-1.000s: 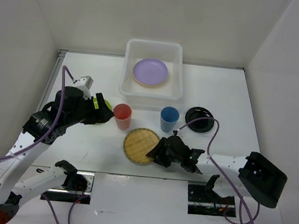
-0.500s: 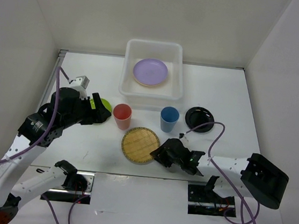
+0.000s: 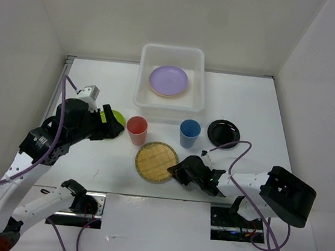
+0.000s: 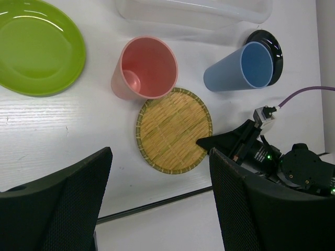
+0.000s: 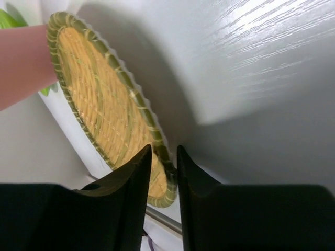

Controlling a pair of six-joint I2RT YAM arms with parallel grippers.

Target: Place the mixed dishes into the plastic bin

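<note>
The plastic bin (image 3: 140, 92) stands at the back centre and holds the lilac plate (image 3: 169, 80). On the table are the lime green plate (image 3: 118, 118), red cup (image 3: 137, 129), blue cup (image 3: 189, 133), black plate (image 3: 223, 132) and woven tan plate (image 3: 154, 162). My right gripper (image 3: 180, 170) lies low at the woven plate's right edge; in the right wrist view its jaws (image 5: 163, 157) pinch the woven plate's rim (image 5: 99, 110). My left gripper (image 3: 107, 126) is open and empty, held above the green plate's edge; it (image 4: 157, 209) looks down on the green plate (image 4: 36, 47), red cup (image 4: 146, 68) and woven plate (image 4: 174, 130).
The blue cup (image 4: 246, 68) lies against the black plate (image 4: 269, 44) in the left wrist view, with the bin's near wall (image 4: 193, 13) above. White enclosure walls stand left, right and behind. A purple cable (image 3: 243, 147) loops beside the right arm.
My left arm has shifted only slightly to the left. My right gripper has closed further on the woven plate's rim, and the plate has shifted slightly left.
</note>
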